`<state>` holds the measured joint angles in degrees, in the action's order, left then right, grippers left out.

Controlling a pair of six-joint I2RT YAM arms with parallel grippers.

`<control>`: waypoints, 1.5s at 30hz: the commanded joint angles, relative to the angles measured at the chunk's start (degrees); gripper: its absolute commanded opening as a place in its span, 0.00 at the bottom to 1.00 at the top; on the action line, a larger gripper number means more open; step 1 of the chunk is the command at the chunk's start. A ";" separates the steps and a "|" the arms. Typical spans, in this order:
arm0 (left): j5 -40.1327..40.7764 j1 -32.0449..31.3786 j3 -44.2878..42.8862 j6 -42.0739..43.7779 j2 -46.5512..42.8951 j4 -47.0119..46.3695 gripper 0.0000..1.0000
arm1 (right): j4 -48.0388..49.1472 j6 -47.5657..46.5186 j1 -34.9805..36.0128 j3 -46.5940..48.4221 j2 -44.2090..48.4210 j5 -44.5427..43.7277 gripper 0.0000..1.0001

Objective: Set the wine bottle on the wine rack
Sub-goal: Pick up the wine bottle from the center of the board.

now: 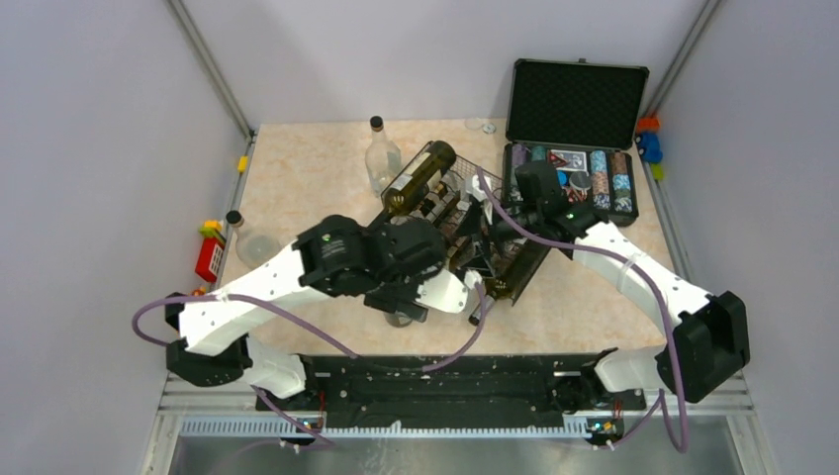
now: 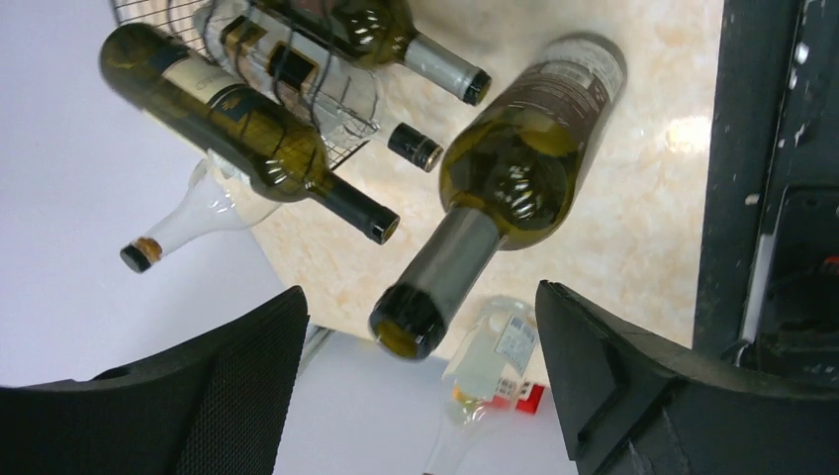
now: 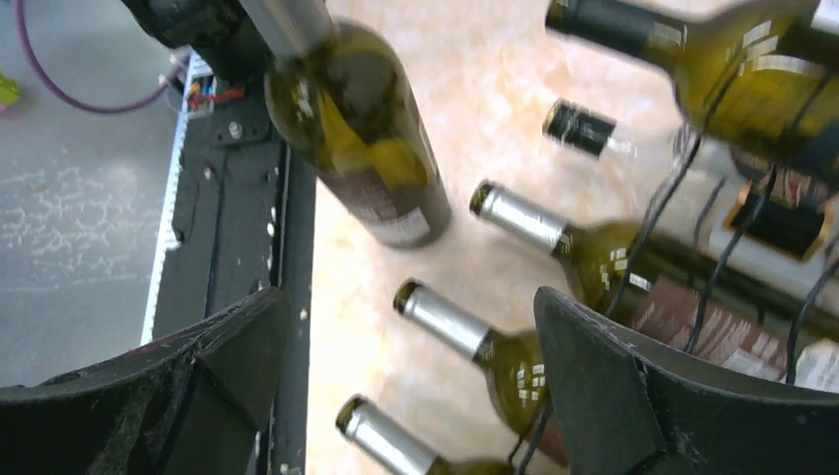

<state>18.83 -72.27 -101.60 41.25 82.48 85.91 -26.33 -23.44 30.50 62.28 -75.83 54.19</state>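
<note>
A dark green wine bottle (image 2: 524, 168) stands on the table, its open mouth pointing up between my left fingers. My left gripper (image 2: 418, 297) is open, its jaws wide on either side of the bottle's mouth and not touching it. In the top view this gripper (image 1: 398, 302) sits near the table's front, with most of the bottle hidden under it. The bottle also shows in the right wrist view (image 3: 356, 129). The black wire wine rack (image 1: 465, 213) holds several green bottles, one (image 1: 420, 178) lying on top. My right gripper (image 3: 411, 297) is open and empty beside the racked bottles' necks.
Two clear glass bottles stand on the table, one at the back (image 1: 383, 153) and one at the left edge (image 1: 247, 242). An open black case (image 1: 574, 109) with poker chips is at the back right. A red toy (image 1: 210, 259) lies off the left edge.
</note>
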 commanded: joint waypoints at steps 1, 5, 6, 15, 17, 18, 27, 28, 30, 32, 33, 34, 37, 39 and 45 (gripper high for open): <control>-3.79 4.02 -4.55 -3.53 -5.35 -3.85 0.90 | 10.09 3.94 3.91 4.77 -1.32 2.12 0.95; -7.03 9.46 -7.46 -4.90 -9.57 -5.40 0.91 | 10.37 5.42 7.37 9.15 -5.42 2.07 0.95; -8.45 11.15 -7.89 -5.22 -10.74 -5.79 0.92 | 10.08 5.42 8.29 10.04 -6.47 1.89 0.95; -20.87 22.05 -5.91 -11.12 -15.61 -9.88 0.95 | 8.17 4.58 10.54 12.83 -10.63 -2.11 0.95; -25.09 24.44 -4.10 -13.21 -15.80 -11.71 0.94 | 6.97 3.39 10.54 12.78 -10.57 -3.16 0.94; -26.77 25.59 -2.75 -14.23 -15.97 -12.89 0.94 | 6.19 2.64 10.55 12.78 -10.50 -3.75 0.94; -37.60 33.40 12.13 -22.09 -17.78 -26.21 0.92 | 1.61 -1.86 10.46 10.97 -6.92 -8.01 0.94; -38.19 33.62 12.99 -22.59 -17.65 -26.80 0.91 | 1.51 -2.13 10.41 10.55 -6.43 -8.39 0.94; -38.50 34.01 14.75 -23.13 -17.54 -27.88 0.89 | 1.54 -2.39 10.29 9.79 -5.64 -8.81 0.94; -39.03 34.26 16.06 -23.52 -17.68 -28.75 0.86 | 1.61 -2.44 10.11 9.26 -5.26 -8.93 0.94; -39.37 34.30 16.62 -23.65 -17.63 -28.85 0.84 | 1.65 -2.55 10.10 9.00 -5.13 -9.00 0.94; -39.73 34.30 17.21 -23.72 -17.55 -28.92 0.83 | 1.69 -2.57 10.08 8.79 -5.05 -9.06 0.94; -40.03 34.38 19.23 -23.72 -17.57 -29.60 0.78 | 1.99 -2.66 10.02 8.17 -4.85 -9.28 0.94; -40.70 34.38 20.44 -23.68 -17.78 -30.10 0.76 | 2.12 -2.66 10.02 8.03 -4.84 -9.28 0.94; -40.97 34.39 22.53 -23.28 -18.53 -30.93 0.73 | 2.22 -2.52 9.93 7.94 -4.68 -9.37 0.94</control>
<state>-20.45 -38.22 -80.09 18.48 65.39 58.52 -25.54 -25.06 40.71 70.04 -82.46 44.58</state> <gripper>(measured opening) 0.736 0.943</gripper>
